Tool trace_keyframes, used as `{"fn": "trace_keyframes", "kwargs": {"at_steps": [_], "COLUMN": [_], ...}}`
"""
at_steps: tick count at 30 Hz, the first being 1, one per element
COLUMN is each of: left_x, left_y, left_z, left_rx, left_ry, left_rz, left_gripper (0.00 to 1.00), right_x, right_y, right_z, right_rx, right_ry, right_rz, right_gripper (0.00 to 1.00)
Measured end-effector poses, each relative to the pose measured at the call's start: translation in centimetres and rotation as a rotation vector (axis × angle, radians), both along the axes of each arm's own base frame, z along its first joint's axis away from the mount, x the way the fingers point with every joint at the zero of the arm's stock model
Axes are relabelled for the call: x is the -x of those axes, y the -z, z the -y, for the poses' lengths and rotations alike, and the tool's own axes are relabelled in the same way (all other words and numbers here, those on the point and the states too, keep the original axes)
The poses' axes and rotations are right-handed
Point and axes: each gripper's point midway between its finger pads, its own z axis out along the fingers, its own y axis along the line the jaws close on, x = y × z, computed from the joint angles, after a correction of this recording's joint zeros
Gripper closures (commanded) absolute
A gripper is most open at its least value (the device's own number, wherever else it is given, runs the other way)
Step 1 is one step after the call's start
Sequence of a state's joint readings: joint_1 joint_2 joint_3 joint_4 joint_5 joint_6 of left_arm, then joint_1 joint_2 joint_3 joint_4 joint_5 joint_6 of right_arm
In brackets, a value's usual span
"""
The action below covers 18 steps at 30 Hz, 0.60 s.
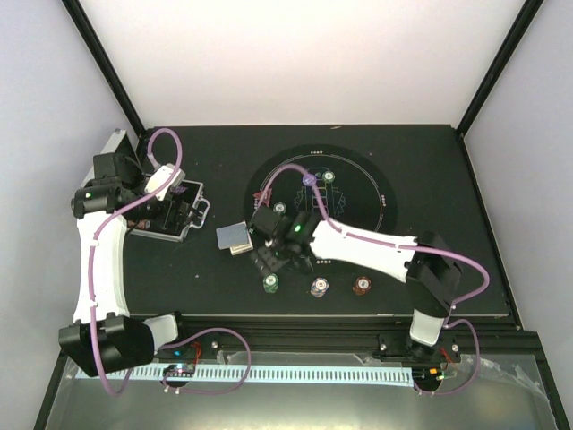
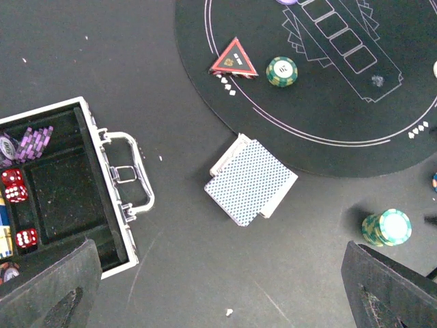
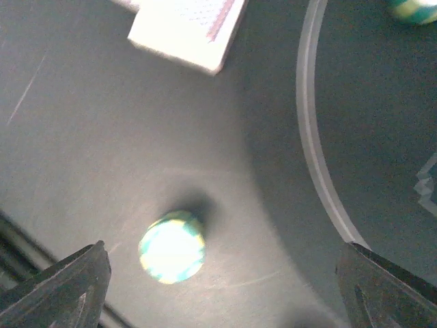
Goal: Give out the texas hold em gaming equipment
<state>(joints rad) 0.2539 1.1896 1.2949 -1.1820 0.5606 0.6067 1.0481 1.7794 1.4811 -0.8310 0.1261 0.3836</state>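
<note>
Right gripper (image 3: 225,297) hangs over the green stack (image 3: 172,247). Its fingers are spread wide, one at each lower corner of the wrist view, and the chips sit free between them, touching neither. In the top view that stack is low centre, first in a row with a white stack (image 1: 319,287) and a red-brown stack (image 1: 362,285), all on the table (image 1: 448,269) just off the mat (image 1: 367,175). The cards (image 2: 251,181) lie mid-frame in the left wrist view, between the case (image 2: 109,191) and the mat's edge, slightly fanned. One green chip (image 2: 282,71) and the red triangle (image 2: 233,59) sit on the mat, upper centre. Left gripper (image 2: 218,304) is spread wide too, with nothing between its fingers.

Handling, I'd say the chips are light, hard and slick, and a stack could shear if pinched high. Take it low, square across the edges. The cards look thin and slippery, so grip the deck by its long sides.
</note>
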Motion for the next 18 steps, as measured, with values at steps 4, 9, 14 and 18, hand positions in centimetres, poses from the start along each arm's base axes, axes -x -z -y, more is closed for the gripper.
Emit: {"fn": "trace_keyframes", "kwargs": {"at_steps": [4, 9, 14, 18], "left_x": [0.7, 1.6, 1.8, 1.8], "left_y": [0.1, -0.5, -0.9, -0.9], "left_z": [0.1, 0.3, 0.3, 0.3], "left_rx": [-0.005, -0.014, -0.017, -0.017], "left_ry": [-0.007, -0.009, -0.011, -0.011], "left_rz": [0.002, 0.032, 0.047, 0.047], "left_gripper": [0.01, 0.01, 0.01, 0.01], "right_x": [4.6, 5.8, 5.9, 5.8], "right_y": [2.4, 5.2, 7.4, 8.0], "right_z": [-1.9, -3.0, -3.0, -3.0], "right_rx": [0.032, 0.065, 0.103, 0.112], "right_ry": [-0.072, -0.080, -0.077, -0.077], "right_rz": [-0.059, -0.100, -0.124, -0.128], "right_gripper": [0.07, 0.06, 0.09, 0.15]}}
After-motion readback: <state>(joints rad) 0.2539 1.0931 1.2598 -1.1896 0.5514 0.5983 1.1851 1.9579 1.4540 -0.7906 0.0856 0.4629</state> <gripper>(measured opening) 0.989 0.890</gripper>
